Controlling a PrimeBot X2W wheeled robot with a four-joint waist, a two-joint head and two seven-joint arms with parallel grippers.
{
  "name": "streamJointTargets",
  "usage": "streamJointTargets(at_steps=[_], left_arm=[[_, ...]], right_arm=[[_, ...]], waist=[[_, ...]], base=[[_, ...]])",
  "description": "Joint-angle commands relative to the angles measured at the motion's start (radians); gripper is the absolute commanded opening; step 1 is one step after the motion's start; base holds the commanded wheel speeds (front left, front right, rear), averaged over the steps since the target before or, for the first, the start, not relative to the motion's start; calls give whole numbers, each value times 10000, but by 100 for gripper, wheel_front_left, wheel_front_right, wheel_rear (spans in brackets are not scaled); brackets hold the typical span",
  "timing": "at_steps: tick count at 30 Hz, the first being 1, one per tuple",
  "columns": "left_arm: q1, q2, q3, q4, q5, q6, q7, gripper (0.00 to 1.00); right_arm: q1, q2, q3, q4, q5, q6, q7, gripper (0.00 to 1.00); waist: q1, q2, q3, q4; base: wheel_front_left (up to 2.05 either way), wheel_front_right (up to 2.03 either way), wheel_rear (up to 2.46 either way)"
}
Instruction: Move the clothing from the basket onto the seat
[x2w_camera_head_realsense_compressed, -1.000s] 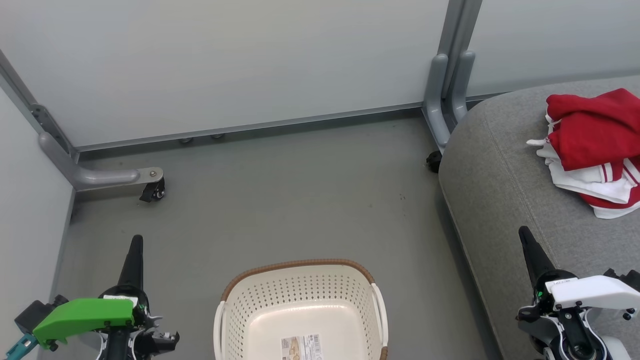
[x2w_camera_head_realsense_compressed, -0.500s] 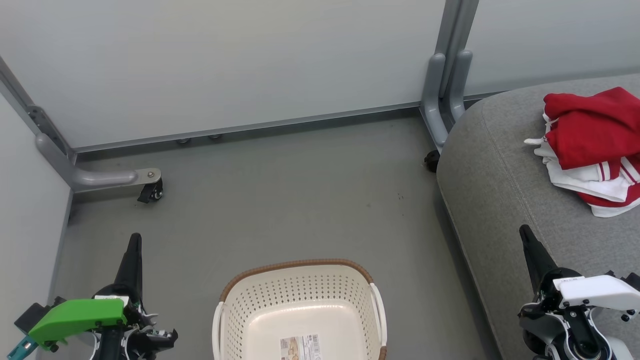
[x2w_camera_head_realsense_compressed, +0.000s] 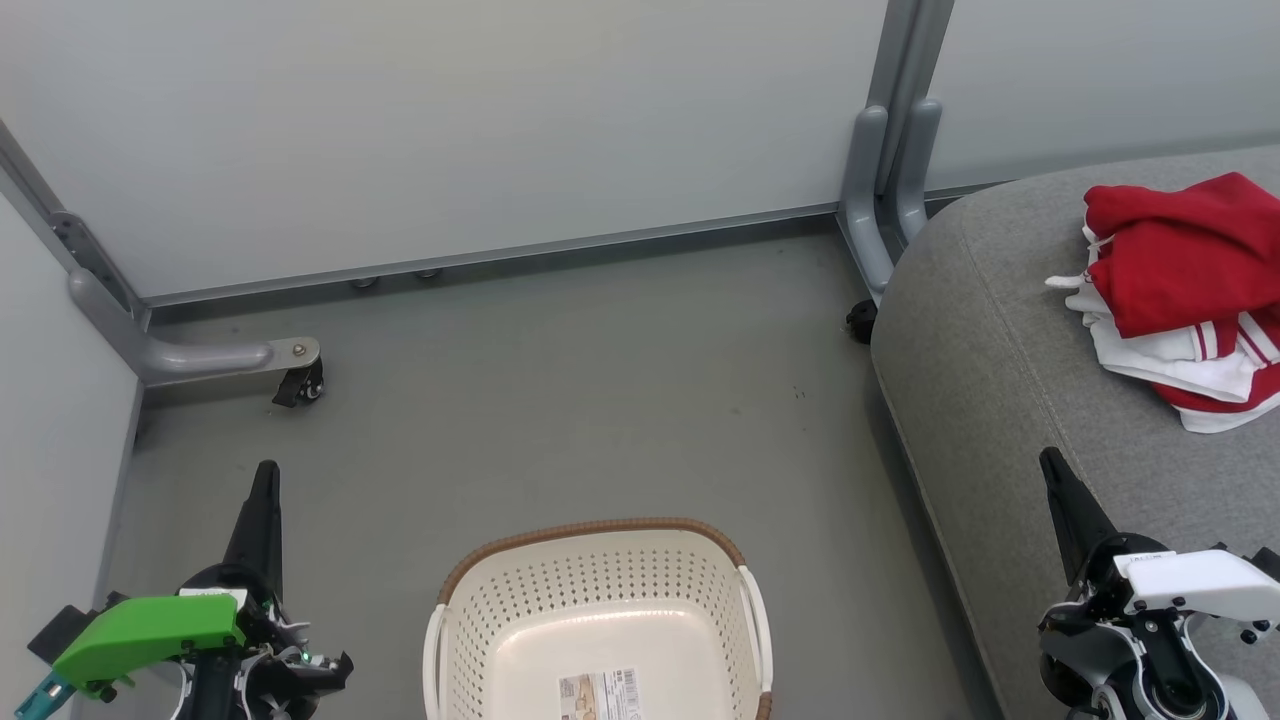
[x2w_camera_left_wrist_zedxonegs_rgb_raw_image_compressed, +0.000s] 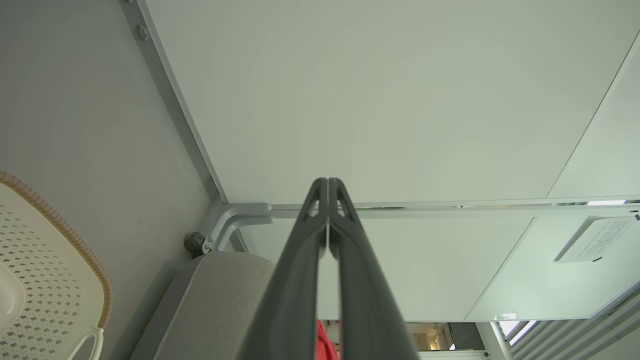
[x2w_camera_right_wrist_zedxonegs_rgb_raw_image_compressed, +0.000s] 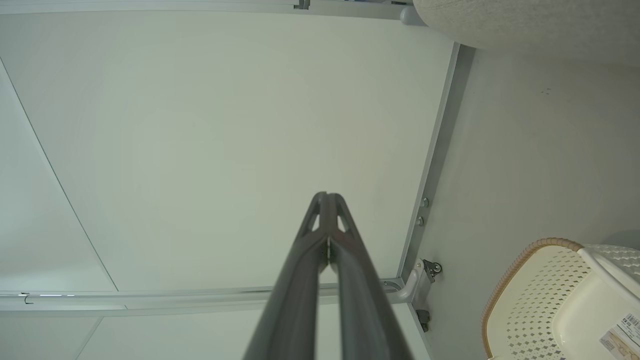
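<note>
Soft red white-trimmed clothing (x2w_camera_head_realsense_compressed: 1180, 260) lies near the grey fabric seat's (x2w_camera_head_realsense_compressed: 1000, 380) far edge, beyond my right pincer (x2w_camera_head_realsense_compressed: 1048, 462); that and my left pincer (x2w_camera_head_realsense_compressed: 266, 470) sit pressed together.

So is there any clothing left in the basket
No, the basket holds nothing but a label on its floor, and the red clothing lies piled on the grey seat.

Clothing (x2w_camera_head_realsense_compressed: 1180, 270) on seat (x2w_camera_head_realsense_compressed: 1000, 380) (basket (x2w_camera_head_realsense_compressed: 600, 600) left).

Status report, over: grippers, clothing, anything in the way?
Left gripper shut, empty. Right gripper shut, empty. Clothing piled on the seat, none in the basket. Nothing in the way.
</note>
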Motion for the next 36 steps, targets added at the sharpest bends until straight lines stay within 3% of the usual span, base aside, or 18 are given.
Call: streamJointTargets(at_steps=[1, 36], left_arm=[[-108, 30, 25, -23, -23, -61, 39, 0], [-107, 30, 22, -26, -25, -60, 36, 0]], right_arm=[[-92, -41, -34, 24, 36, -3, 27, 0], [-93, -23, -55, 24, 6, -2, 35, 0]], waist=[[0, 97, 0, 0], [0, 97, 0, 0]], base=[[0, 0, 0], [0, 0, 0]])
